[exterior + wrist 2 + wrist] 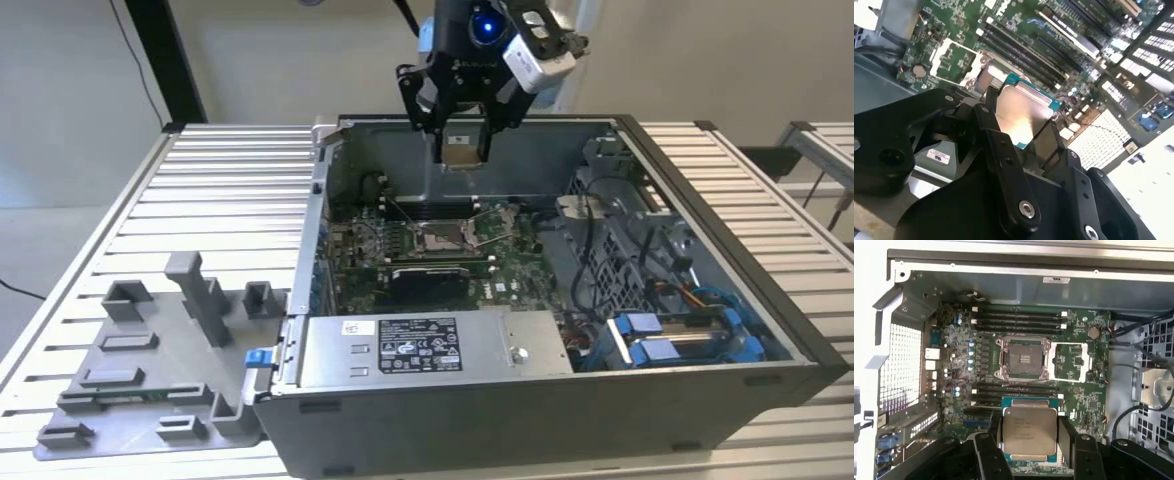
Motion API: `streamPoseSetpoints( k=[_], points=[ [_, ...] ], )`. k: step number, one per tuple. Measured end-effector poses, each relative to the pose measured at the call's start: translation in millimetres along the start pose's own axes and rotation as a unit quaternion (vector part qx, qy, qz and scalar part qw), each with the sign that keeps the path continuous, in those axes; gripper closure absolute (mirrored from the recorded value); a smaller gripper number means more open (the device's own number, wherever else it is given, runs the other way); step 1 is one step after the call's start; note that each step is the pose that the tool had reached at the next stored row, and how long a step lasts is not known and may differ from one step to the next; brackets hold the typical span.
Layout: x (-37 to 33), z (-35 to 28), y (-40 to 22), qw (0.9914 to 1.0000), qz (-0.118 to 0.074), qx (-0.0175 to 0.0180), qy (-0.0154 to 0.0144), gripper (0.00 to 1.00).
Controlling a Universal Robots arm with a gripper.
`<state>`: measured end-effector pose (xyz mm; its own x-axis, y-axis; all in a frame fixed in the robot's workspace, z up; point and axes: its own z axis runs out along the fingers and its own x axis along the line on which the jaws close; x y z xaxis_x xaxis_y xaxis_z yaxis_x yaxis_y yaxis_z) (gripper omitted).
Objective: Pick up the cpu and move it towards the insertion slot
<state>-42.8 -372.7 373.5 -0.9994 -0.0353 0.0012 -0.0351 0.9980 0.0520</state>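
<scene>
My gripper (462, 152) hangs above the back of the open computer case, shut on the cpu (462, 146), a small flat square chip. In both wrist views the cpu (1029, 430) (1023, 112) shows its silvery face between the black fingers (990, 437), which press on two opposite edges. The insertion slot (443, 237) lies below on the green motherboard, nearer the case's front than the gripper. Its silver frame stands open around a brownish-grey centre (1021, 357). In the second wrist view the insertion slot (988, 78) is partly hidden behind the cpu.
Memory slots (1019, 320) flank the socket on the board. A grey power supply (427, 345) with a label fills the case's front. Cables and blue parts (681, 340) crowd the exterior view's right. A grey plastic tray (147, 370) lies on the slatted table outside.
</scene>
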Motion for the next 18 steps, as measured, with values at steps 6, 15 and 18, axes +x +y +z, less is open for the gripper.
streamPoseSetpoints(
  k=[6,15,18],
  points=[
    [-0.5,2.7,14.3,1.00000,0.000,-0.0002,0.0000,1.00],
    [-1.2,7.0,33.2,1.00000,0.000,-0.0011,0.0000,1.00],
    [-1.3,8.2,38.6,1.00000,0.000,-0.0015,0.0000,1.00]
  ],
)
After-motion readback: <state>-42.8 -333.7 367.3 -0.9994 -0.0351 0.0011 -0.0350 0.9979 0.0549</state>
